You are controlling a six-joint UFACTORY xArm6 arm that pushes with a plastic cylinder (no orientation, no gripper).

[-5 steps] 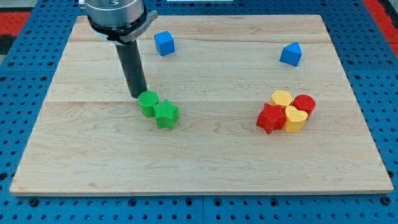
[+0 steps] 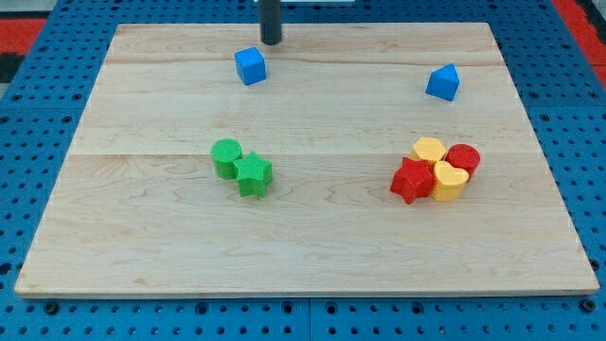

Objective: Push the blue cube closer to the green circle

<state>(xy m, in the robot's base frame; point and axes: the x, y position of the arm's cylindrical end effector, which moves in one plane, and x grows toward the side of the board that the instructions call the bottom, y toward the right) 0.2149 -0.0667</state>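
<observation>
The blue cube (image 2: pixel 250 66) sits near the view's top, left of centre. The green circle (image 2: pixel 225 156) lies well below it, touching a green star (image 2: pixel 253 174) at its lower right. My tip (image 2: pixel 272 42) is at the view's top edge, just above and to the right of the blue cube, a small gap apart from it. Only the rod's lower end shows.
A second blue block (image 2: pixel 442 82) with a peaked top sits at the upper right. A cluster at the right holds a red star (image 2: pixel 412 180), a yellow heart (image 2: pixel 449 180), a yellow block (image 2: pixel 429 150) and a red circle (image 2: pixel 463 158). The wooden board (image 2: pixel 312 246) lies on a blue pegboard.
My tip has moved from beside the green circle's upper left up to the view's top, now above-right of the blue cube. No block has moved.
</observation>
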